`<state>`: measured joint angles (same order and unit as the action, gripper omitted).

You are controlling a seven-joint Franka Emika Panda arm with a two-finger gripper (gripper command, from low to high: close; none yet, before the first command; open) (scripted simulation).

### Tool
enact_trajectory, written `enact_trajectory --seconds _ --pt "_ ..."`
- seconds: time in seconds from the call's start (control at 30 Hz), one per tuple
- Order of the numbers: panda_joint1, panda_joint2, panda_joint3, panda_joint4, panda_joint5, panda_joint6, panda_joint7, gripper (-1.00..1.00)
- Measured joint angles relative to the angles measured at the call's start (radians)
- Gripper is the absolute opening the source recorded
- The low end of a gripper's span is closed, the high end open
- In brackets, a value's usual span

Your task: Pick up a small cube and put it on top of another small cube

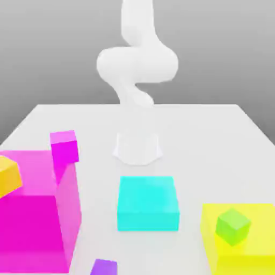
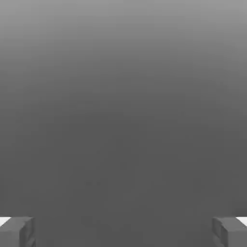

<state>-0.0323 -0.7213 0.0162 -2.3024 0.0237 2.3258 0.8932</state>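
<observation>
The gripper [image 2: 123, 232] is spread wide, pinching nothing. In the exterior view, the violet cube [image 1: 104, 267] is seen near seven o'clock, cut off by the edge.

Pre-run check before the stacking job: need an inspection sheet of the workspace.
Surface: plain white tabletop
Job's things: small violet-purple cube, cut by the exterior view's lower edge; which cube it goes on, cannot tell
Clutter: small magenta cube at big magenta block; yellow-orange cube, partly out of frame; small green cube on big yellow block; flat cyan block
Gripper: jaws open, nothing between them
Cables: nothing seen
Surroundings: plain grey backdrop
</observation>
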Motion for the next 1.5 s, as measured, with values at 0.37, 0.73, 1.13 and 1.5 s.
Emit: enact_trajectory --seconds 0.37,0.73,1.13,1.5 --pt "-0.13 0.348 0.086 -0.01 0.052 0.114 0.454 0.0" --pt "-0.2 0.694 0.123 -0.022 -0.003 0.229 0.976 0.0" --pt "-0.139 1.073 0.02 -0.027 -0.05 0.365 1.505 0.0" --pt "-0.127 1.219 0.006 0.001 -0.055 0.475 1.528 -1.0"
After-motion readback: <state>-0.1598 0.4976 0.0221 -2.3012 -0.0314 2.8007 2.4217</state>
